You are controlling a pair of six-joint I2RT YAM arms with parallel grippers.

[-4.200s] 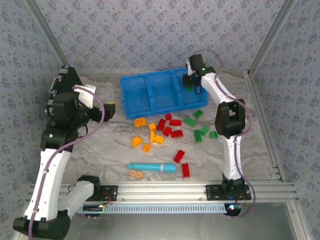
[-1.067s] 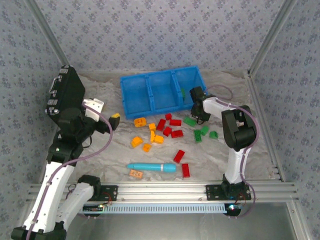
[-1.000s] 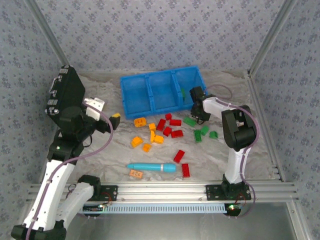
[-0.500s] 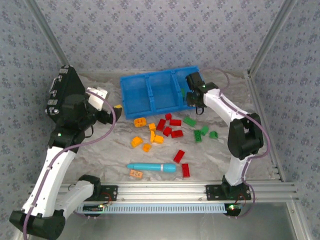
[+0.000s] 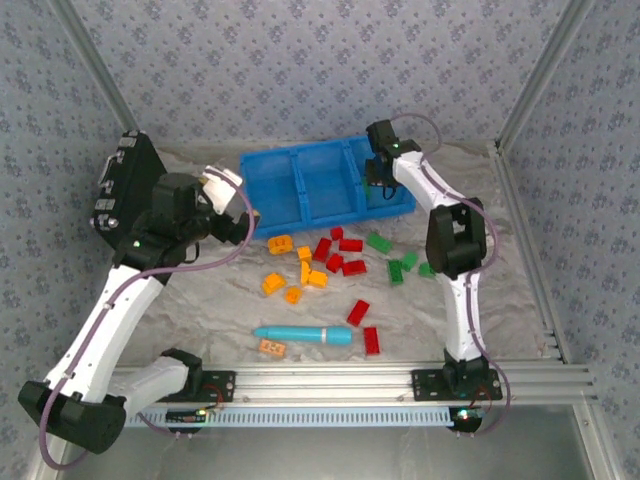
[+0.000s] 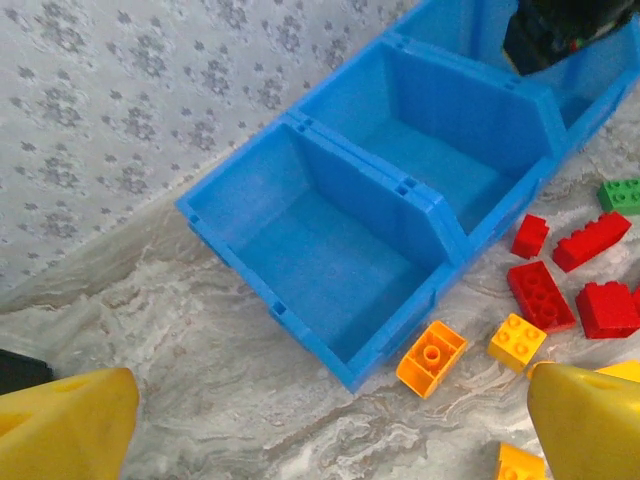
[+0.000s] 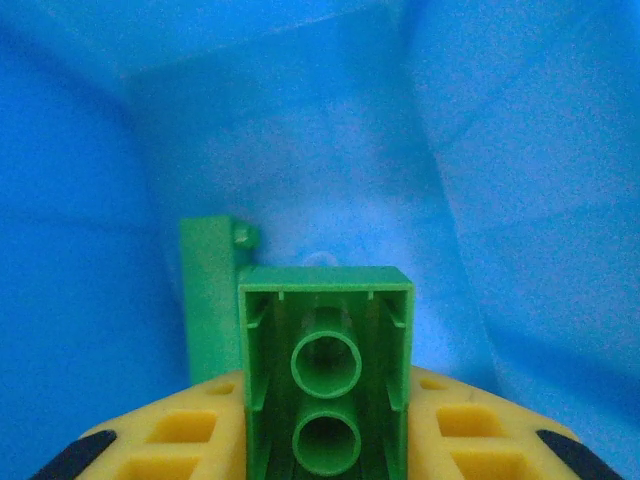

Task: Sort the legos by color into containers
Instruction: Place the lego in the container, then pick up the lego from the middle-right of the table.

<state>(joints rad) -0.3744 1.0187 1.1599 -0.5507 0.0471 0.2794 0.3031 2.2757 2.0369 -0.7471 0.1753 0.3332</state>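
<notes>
R gripper is hanging over the right compartment of the blue tray. Its jaws are standing narrow and clamping a green lego between the yellow fingers, w/ the hollow underside and two tubes facing the wrist cam. Below it, inside the same compartment, another green brick is lying on its side near the wall.

L gripper is hovering just beside the tray's left front corner w/ jaws spread wide and nothing between them. In the left wrist view its yellow fingertips are sitting at both bottom corners. The left and middle compartments are showing bare blue floor.

The other legos are lying loose on the cloth in front of the tray: orange ones to the left, red ones in the middle, green ones to the right. A cyan pen is lying nearer the arm bases, approx. between two red bricks and one orange.
</notes>
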